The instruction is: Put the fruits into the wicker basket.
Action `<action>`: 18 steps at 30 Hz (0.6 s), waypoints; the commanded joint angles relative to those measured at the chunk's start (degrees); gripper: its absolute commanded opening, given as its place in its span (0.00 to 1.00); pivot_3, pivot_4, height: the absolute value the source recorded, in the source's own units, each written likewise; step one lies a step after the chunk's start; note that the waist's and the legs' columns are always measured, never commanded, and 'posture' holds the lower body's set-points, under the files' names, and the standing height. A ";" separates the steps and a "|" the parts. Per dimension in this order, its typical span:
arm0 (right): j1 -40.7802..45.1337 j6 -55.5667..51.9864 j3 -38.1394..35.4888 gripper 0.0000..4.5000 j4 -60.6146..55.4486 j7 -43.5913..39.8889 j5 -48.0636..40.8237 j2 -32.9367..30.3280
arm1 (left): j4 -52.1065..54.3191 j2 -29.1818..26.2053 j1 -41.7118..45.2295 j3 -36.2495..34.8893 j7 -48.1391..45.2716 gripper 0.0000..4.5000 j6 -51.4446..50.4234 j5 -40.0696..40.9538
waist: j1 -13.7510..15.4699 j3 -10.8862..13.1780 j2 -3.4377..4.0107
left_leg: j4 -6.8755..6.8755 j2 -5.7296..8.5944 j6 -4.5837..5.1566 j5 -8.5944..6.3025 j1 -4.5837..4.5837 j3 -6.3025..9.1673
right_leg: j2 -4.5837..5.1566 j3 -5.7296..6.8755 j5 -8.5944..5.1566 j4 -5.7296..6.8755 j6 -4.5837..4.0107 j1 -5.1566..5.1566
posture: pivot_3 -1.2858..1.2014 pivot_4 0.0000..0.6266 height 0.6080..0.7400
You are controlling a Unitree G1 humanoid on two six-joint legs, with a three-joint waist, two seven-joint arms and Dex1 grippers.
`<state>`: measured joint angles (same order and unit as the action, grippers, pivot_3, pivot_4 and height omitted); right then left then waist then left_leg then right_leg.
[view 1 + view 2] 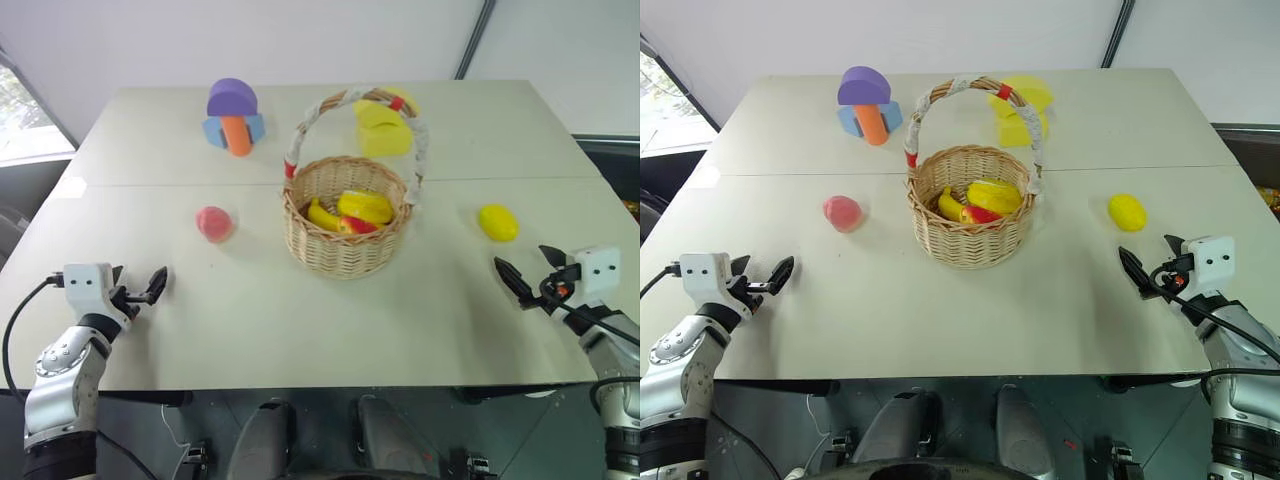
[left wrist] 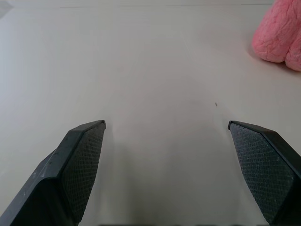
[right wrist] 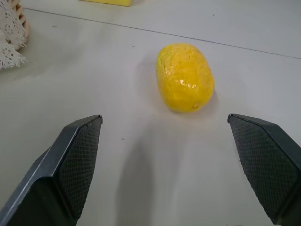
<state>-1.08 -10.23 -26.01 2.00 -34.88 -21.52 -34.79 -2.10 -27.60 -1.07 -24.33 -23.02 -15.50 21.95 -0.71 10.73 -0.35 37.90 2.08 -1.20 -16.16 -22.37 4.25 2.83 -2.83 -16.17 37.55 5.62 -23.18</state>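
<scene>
Right wrist view: lemon [image 3: 185,77] lies on the desk [image 3: 94,84] just ahead of the right pincer [image 3: 169,165], a little off centre toward one finger. Both fingers spread wide, nothing between them.

Left pincer [image 1: 140,292] likewise wide open and empty, low over the near desk edge. Peach [image 1: 214,223] sits ahead of it and off toward the basket side, well apart from the fingertips.

Wicker basket [image 1: 345,225] stands mid-desk between the two pincers, further from each than its fruit. Handle arches across the top; a few fruits, yellow and red, are inside already.

Foam blocks [image 1: 235,118] at the far edge, beyond the basket, no part of the job.

Judgement: neither loose fruit is picked up yet; the reach comes first.
- Right side looks the readier. Shift the pincer sideways until the lemon is centred, then advance with the fingers straddling its short axis.
- Close low, near the desk, or the oval may squirt out.
- Lift clear of the rim and come in beside the handle, not under it.
</scene>
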 commanded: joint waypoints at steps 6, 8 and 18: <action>0.84 0.69 -0.71 0.99 -1.99 0.08 -0.49 -0.61 | 2.26 -0.23 1.17 -0.32 0.01 1.00 -1.43 1.16 | -0.05 0.00 0.00 | 0.00 0.00 0.00 0.00 0.00 0.00 | -0.01 0.00 0.00 0.00 0.00 0.00 | 0.52 0.24 1.00; 0.80 0.42 -0.71 0.99 -2.82 0.21 -0.68 -0.54 | 2.68 -0.29 1.45 -0.17 -0.27 1.00 -1.69 1.24 | -0.06 0.00 0.00 | 0.00 0.00 0.00 0.00 0.00 0.00 | -0.01 0.00 0.00 0.00 0.00 0.00 | 0.52 0.24 1.00; 1.81 -1.82 -0.13 0.99 -7.70 0.02 -2.00 -0.93 | 6.95 -0.89 6.58 2.30 -0.31 1.00 -5.89 2.31 | 0.00 0.00 0.01 | 0.01 0.00 -0.01 0.00 0.00 0.00 | -0.01 0.01 0.00 0.00 0.01 0.00 | 0.52 0.24 1.00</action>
<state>0.04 -12.02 -25.39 -2.33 -34.59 -22.19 -34.81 1.72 -27.48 4.23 -22.19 -23.19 -20.73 23.34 -0.71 10.73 -0.34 37.90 2.08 -1.21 -16.16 -22.37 4.25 2.82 -2.82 -16.16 37.56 5.63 -23.18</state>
